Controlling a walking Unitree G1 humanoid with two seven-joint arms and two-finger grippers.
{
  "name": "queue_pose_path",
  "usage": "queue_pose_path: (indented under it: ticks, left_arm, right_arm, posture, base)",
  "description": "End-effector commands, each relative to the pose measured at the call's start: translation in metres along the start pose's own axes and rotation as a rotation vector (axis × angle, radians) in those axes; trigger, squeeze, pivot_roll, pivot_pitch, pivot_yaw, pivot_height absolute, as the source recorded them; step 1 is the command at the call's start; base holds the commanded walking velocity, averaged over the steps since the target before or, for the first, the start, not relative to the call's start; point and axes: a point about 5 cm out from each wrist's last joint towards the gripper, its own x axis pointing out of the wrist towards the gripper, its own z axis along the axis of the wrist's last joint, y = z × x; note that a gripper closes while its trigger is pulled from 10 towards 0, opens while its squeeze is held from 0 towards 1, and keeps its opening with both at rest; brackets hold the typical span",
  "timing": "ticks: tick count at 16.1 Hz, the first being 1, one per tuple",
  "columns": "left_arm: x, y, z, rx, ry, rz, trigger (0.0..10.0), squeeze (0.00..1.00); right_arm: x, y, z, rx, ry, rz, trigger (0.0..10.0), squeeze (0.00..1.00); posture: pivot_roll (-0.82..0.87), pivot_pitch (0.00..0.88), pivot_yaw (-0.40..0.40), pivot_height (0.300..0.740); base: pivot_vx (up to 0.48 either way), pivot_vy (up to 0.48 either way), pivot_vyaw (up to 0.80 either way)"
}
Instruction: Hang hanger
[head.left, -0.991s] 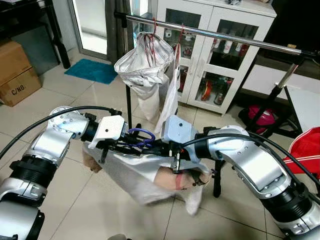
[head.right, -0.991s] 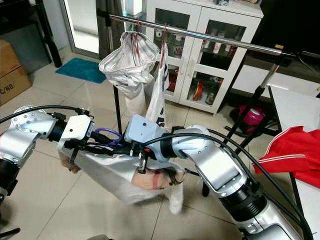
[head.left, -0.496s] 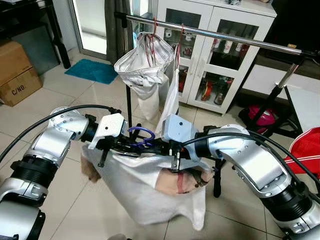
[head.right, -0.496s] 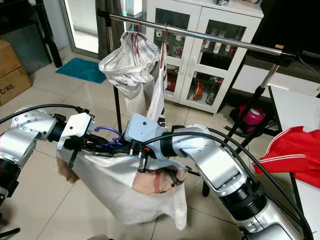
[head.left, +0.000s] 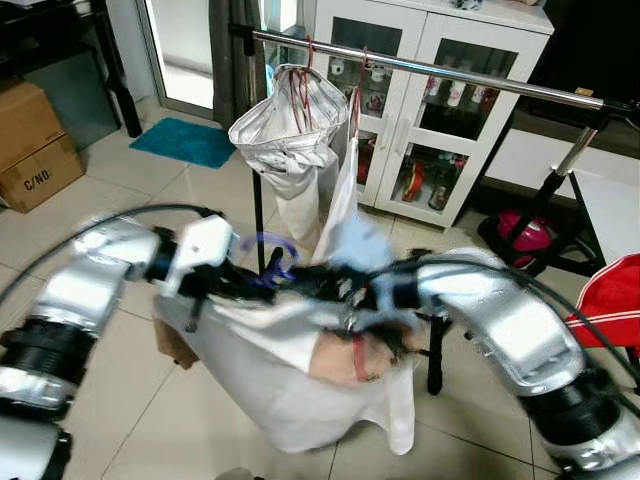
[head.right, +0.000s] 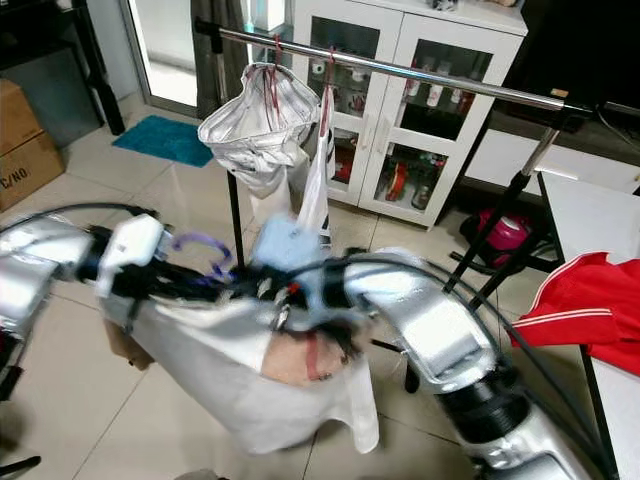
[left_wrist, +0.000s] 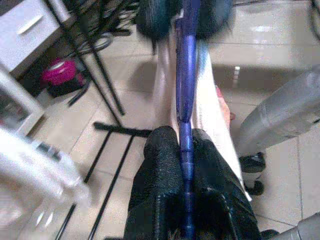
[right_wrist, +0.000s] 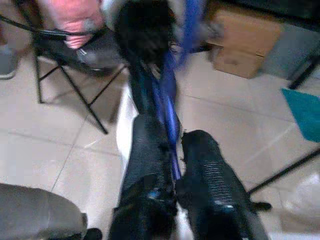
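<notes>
1. Holding the blue hanger (head.left: 262, 262) level matters most: the left gripper (left_wrist: 185, 145) is clamped tight on the hanger's bar, and the right gripper (right_wrist: 175, 145) is likewise closed on the same blue bar from the other end, both out in front of the robot's chest.
2. A white garment (head.left: 300, 390) with a pinkish print hangs from the hanger, draping down toward the floor, so it should be lifted high enough that the hem clears the tiles.
3. My judgement is that the next move calls for the right gripper to let go and draw away while the left holds the hanger, which then goes, hook upward, toward the metal rail (head.left: 450, 75) farther away, aiming for the bare stretch to the right of the silver-white garment (head.left: 290, 125) already hanging there.
4. Letting go with one gripper too early could tip the hanger and slide the garment off.
5. The floor (head.left: 130, 190) is pale glossy tile; a teal mat (head.left: 185, 142) lies far left, a cardboard box (head.left: 32, 140) at the left, a white glass-door cabinet (head.left: 430, 110) stands behind the rail, and red clothing (head.left: 612, 295) sits at the right.
</notes>
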Motion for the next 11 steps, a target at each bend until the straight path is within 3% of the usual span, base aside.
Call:
queue_pose_path:
  ticks: [1,5,11]
  left_arm:
    - [-0.006,0.0,0.004,0.01,-0.008,0.019,0.0,0.0]
    - [-0.014,-0.003,-0.003,-0.028,0.021,0.046,0.0,0.0]
    - [-0.028,-0.005,-0.008,-0.07,0.041,0.093,0.0,0.0]
  right_arm:
    - [-0.014,-0.012,-0.006,0.025,0.015,-0.076,10.0,1.0]
    - [-0.033,-0.022,-0.015,0.055,0.022,-0.165,10.0,1.0]
    - [-0.055,-0.02,-0.063,0.135,0.208,-0.262,10.0,1.0]
  posture:
    - [-0.04,0.0,-0.037,0.74]
    - [-0.04,0.0,-0.032,0.74]
    - [-0.04,0.0,-0.029,0.74]
  base:
    - [0.0,0.0,0.0]
    - [0.0,0.0,0.0]
    - [0.0,0.0,0.0]
